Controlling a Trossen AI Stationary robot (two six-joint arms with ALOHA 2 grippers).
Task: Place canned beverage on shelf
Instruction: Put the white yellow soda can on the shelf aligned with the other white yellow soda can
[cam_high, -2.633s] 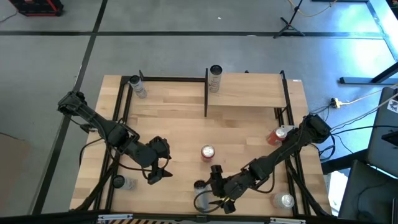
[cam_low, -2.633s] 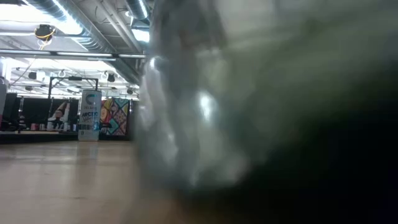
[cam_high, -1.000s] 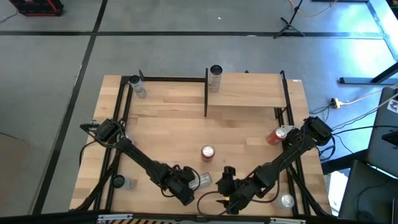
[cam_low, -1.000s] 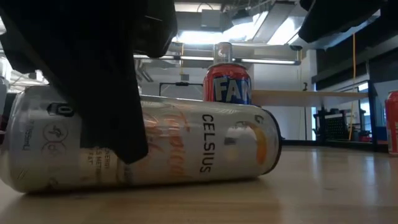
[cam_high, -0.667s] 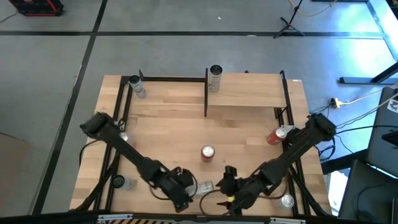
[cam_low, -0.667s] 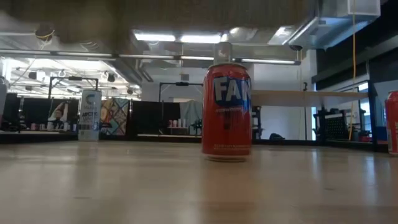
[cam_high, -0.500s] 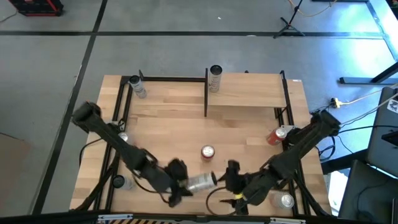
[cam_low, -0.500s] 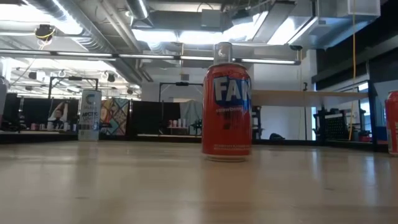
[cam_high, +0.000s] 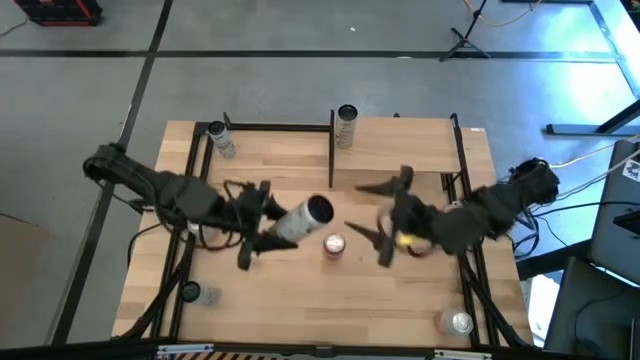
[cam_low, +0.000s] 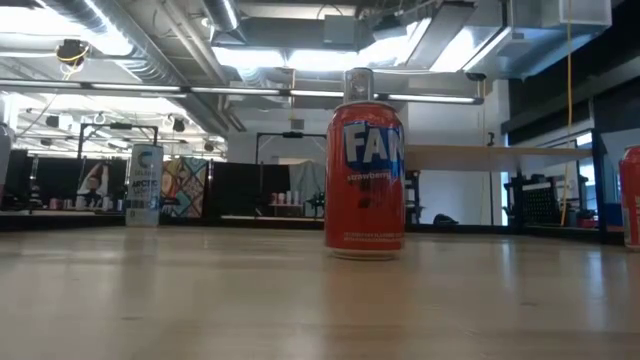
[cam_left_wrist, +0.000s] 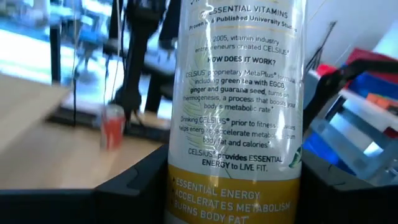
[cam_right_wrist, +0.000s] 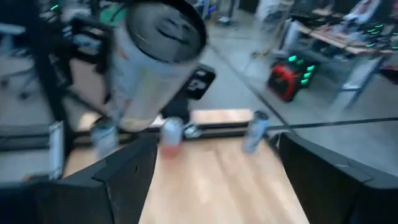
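Left gripper (cam_high: 262, 222) lifts silver Celsius can (cam_high: 303, 217) from tabletop's near edge, clamped; right gripper (cam_high: 383, 212) raised alongside, wide, empty; shelf (cam_high: 400, 145) next.

Eight cans are counted: one white can (cam_high: 305, 215), one centre red can (cam_high: 333, 245), one second red can (cam_low: 630, 195), one tall can (cam_high: 346, 122), one far silver can (cam_high: 219, 138), one near-left silver can (cam_high: 190, 293), one near-right silver can (cam_high: 458, 322) and one can partly under the left arm. One shelf (cam_high: 400, 145), one table (cam_high: 260, 170) and two arms are counted.
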